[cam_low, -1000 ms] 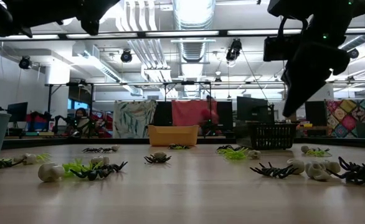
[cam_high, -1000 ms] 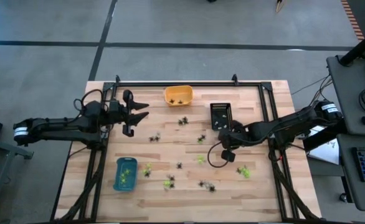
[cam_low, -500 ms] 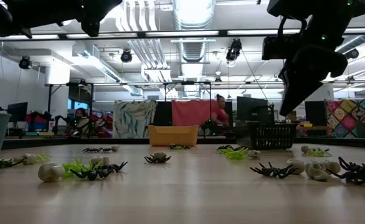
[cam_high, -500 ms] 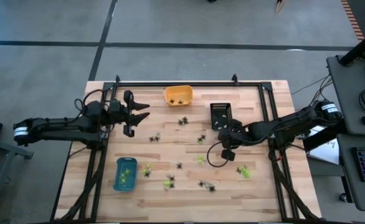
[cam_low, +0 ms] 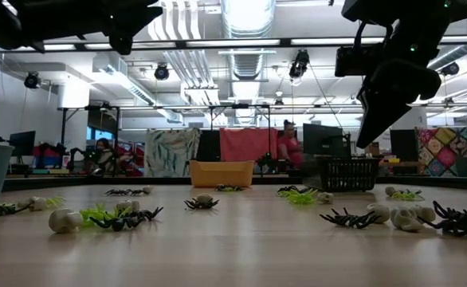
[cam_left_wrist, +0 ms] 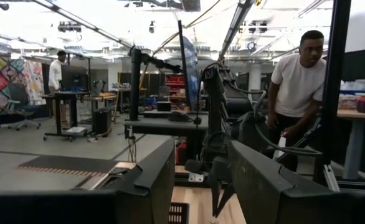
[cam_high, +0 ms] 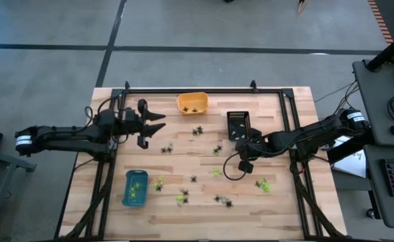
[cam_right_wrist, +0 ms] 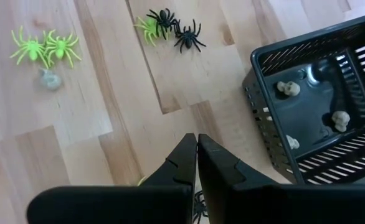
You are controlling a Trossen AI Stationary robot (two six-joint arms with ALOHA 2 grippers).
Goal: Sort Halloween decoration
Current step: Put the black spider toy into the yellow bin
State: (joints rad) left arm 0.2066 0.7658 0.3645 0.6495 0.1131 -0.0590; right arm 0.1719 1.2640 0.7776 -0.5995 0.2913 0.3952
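Black spiders [cam_right_wrist: 176,30] side by side, legs splayed, right end effector [cam_right_wrist: 197,144] pinched together empty, left end effector [cam_high: 158,122] parted, empty.

The left gripper [cam_high: 158,123] is shifting slightly toward the bench's middle, while a person [cam_low: 288,147] is walking rightward in the background.

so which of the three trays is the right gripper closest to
The black slatted plastic tray holding whitish skulls; the shut right gripper hangs just beside it, while the orange tray and blue tray lie farther off.
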